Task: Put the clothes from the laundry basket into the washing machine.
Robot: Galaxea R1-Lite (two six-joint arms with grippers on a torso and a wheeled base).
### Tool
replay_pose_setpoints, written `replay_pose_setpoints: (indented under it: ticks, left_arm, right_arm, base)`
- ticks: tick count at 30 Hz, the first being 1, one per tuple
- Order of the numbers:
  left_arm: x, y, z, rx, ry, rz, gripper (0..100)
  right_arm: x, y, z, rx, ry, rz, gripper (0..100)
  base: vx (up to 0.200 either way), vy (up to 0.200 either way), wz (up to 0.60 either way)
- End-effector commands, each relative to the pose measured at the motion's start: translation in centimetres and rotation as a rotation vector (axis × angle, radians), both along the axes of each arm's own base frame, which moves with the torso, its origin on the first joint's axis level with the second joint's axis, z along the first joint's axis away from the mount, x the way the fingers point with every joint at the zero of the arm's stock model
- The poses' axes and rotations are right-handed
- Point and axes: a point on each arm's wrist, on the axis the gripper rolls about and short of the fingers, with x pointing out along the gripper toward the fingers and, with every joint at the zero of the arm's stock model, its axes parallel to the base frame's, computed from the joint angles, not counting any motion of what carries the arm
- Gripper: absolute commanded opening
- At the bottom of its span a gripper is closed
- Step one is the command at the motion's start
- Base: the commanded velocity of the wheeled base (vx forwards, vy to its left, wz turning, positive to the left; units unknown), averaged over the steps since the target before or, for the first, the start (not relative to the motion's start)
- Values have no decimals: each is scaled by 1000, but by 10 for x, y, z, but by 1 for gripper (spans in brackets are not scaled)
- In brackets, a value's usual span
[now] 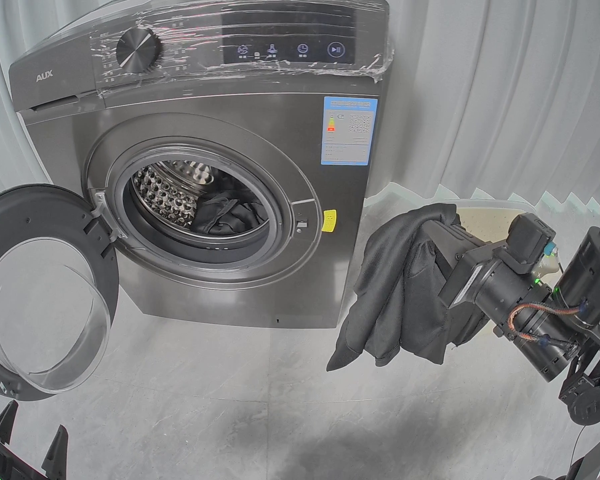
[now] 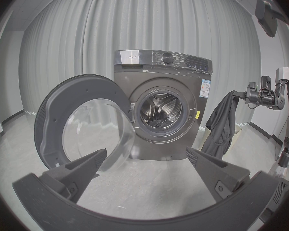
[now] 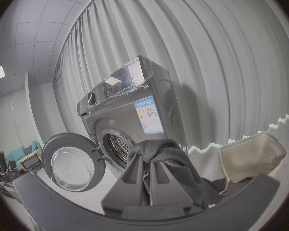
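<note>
Right now the right gripper (image 3: 147,164) has its claw clamped together on a bunched fold of the dark garment (image 1: 400,288). The garment is held up in the air to the right of the washing machine (image 1: 247,101), in front of the laundry basket (image 3: 250,158). It reads as soft, limp and light: it drapes straight down from the pinch in long folds, with a loose end trailing lowest. The knit looks matte and not slippery, so a pinch on a thick bunch near the top should hold, but the hanging tail will probably swing and drag behind any move. The drum opening (image 1: 200,201) sits up and to the left of the load, and another dark piece (image 1: 227,215) lies inside it already. The door (image 1: 20,208) is swung fully open on the left hinge, so it likely does not block an approach from the right. The lip of the opening is the likely snag point for the trailing end, so the bunch probably has to go deep. The left gripper (image 2: 145,151) is held well above the floor (image 1: 247,401), in front of the door, claw apart and holding nothing. The basket stands beside the machine's right side against the curtain (image 1: 500,68), its bottom hidden.
</note>
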Motion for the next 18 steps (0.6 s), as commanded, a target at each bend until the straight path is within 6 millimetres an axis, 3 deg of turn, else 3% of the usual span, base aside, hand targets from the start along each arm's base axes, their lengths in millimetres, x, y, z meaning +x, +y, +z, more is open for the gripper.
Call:
replay_pose_setpoints:
  ticks: [1, 18]
  left_arm:
    - [-1, 0, -3, -1, -6, 0, 100]
    - [-1, 0, -3, -1, -6, 0, 100]
  right_arm:
    - [-1, 1, 1, 6, -8, 6, 0]
    - [0, 2, -4, -4, 4, 12, 0]
  base:
    - [0, 200, 0]
    - [0, 12, 0]
